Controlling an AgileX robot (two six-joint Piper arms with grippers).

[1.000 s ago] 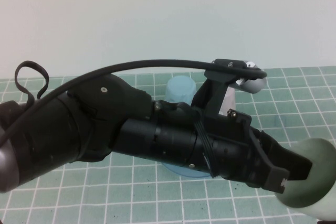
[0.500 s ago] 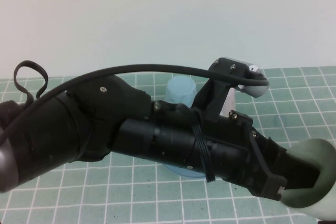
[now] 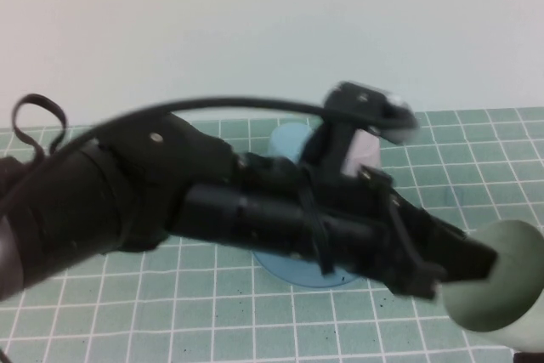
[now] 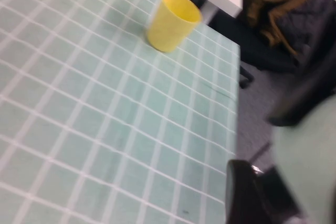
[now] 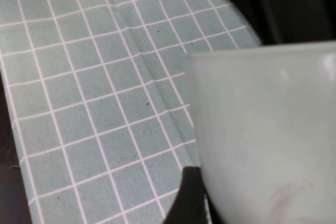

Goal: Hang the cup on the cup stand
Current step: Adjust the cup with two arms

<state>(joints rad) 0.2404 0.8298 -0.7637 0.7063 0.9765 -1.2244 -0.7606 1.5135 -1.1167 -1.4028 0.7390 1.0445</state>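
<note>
Left hand [image 3: 463, 265] is up, opening at the mint cup's rim, right hand [image 5: 191, 198] holding the cup; likely a handover.

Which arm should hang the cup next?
Probably right: the right end effector is holding the cup, though the stand lies under the left arm. The left end effector is beside the cup too.
</note>
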